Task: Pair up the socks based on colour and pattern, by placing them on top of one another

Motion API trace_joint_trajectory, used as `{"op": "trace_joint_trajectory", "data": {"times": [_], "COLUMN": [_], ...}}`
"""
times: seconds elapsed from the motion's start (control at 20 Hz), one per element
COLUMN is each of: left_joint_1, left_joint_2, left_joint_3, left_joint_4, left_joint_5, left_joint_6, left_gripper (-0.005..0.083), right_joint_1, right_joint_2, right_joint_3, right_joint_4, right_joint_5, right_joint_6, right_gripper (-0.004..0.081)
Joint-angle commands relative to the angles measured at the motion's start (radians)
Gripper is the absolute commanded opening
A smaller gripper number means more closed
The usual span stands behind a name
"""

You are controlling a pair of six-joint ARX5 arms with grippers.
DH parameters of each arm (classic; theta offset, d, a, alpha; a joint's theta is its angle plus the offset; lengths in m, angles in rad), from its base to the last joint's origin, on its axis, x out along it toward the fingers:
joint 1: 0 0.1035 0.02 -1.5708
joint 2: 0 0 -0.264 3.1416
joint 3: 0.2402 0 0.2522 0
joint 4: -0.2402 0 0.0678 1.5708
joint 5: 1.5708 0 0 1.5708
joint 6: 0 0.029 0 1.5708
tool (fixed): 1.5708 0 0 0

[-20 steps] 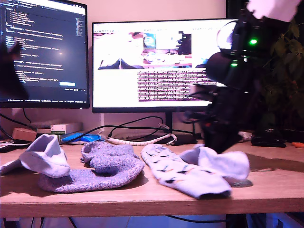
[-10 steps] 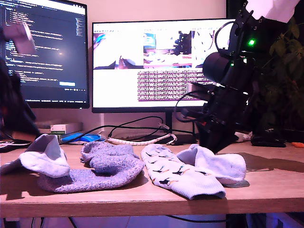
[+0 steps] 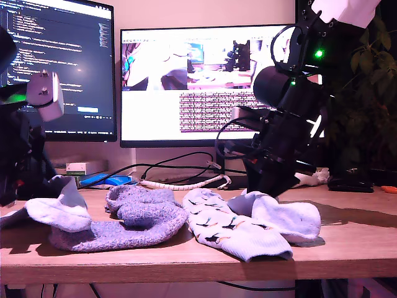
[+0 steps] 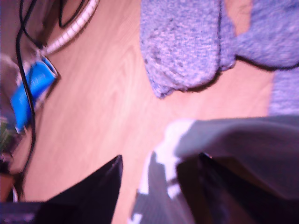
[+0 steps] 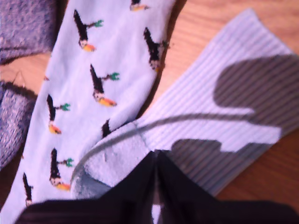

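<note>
Plain sock, dragged, between jaws.

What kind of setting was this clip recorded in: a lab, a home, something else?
Most likely a desk workstation in an office or home lab. Two monitors, one with code and one with camera feeds, stand at the back of a wooden desk, with loose cables and a leafy plant.
</note>
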Motion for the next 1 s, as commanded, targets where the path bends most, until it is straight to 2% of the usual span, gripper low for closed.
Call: {"op": "trace_joint_trajectory", "data": {"times": [0.0,0.15,0.4,0.65,0.8,0.9,0.95], "left_joint_1": [0.003,-0.002,-0.038,-0.103,-0.137,-0.143,-0.143], "left_joint_2": [-0.006,-0.031,-0.106,-0.127,-0.127,-0.127,-0.128], "left_joint_3": [-0.002,0.034,0.137,0.272,0.385,0.462,0.495], "left_joint_4": [0.007,-0.002,-0.133,-0.322,-0.443,-0.505,-0.531], "left_joint_5": [-0.019,-0.052,-0.063,-0.056,-0.031,-0.012,0.0], "left_joint_6": [0.004,-0.006,-0.099,-0.181,-0.247,-0.276,-0.293], "left_gripper": [-0.0021,-0.0021,-0.0021,-0.0021,-0.0021,-0.0021,-0.0021], "right_joint_1": [0.006,0.006,0.035,0.183,0.291,0.325,0.326], "right_joint_2": [-0.024,-0.085,-0.188,-0.233,-0.224,-0.224,-0.224], "right_joint_3": [0.032,0.074,0.131,0.146,0.146,0.146,0.146], "right_joint_4": [-0.018,-0.074,-0.158,-0.127,-0.064,-0.001,0.016], "right_joint_5": [0.005,0.076,0.162,0.157,0.158,0.148,0.112], "right_joint_6": [-0.04,-0.078,-0.103,-0.093,-0.064,-0.052,-0.033], "right_gripper": [0.0133,0.016,0.0249,0.0334,0.0341,0.0341,0.0341]}}
